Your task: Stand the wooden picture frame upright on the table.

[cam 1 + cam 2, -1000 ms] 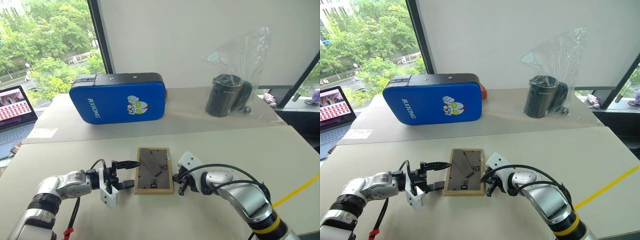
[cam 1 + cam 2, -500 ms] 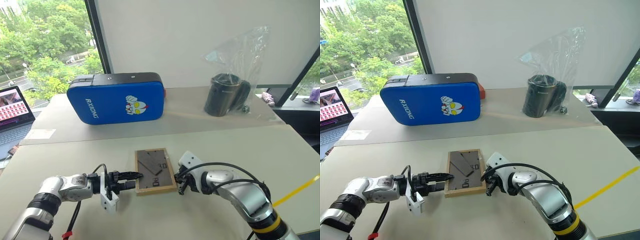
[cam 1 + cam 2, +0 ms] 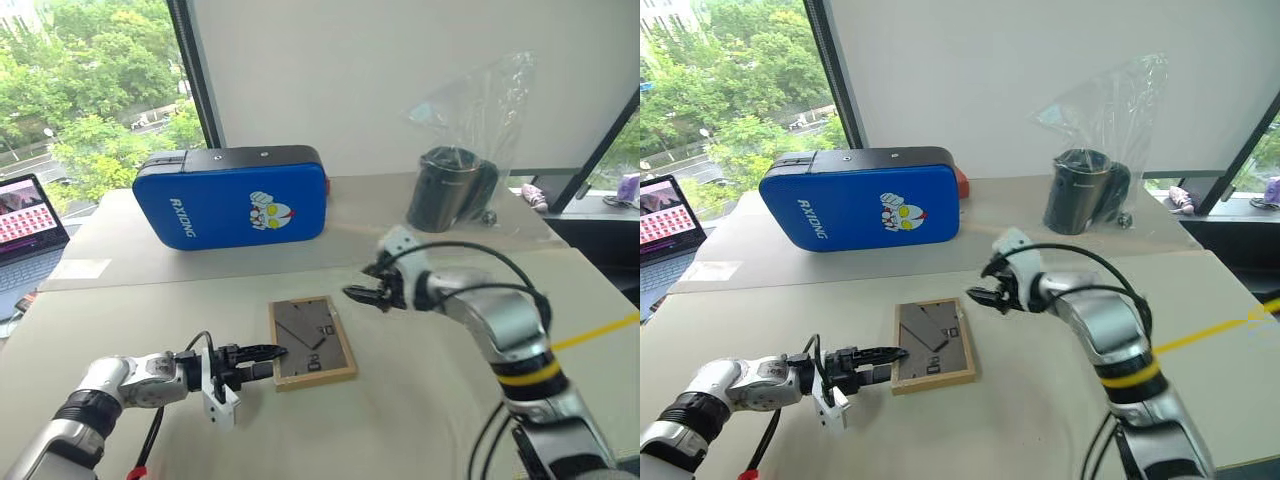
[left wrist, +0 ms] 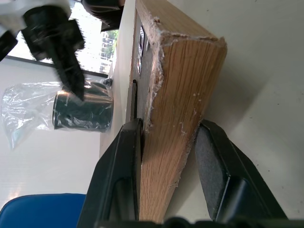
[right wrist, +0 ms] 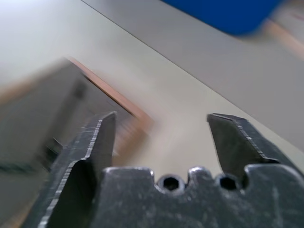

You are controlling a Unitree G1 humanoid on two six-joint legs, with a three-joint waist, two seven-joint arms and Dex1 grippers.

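Looking at progress, I see the wooden picture frame lying back-up and flat on the worktop, so the standing-up is all still to do. My left gripper has its jaws clamped on the frame's near left corner, while my right gripper hangs above the frame, jaws spread and empty.
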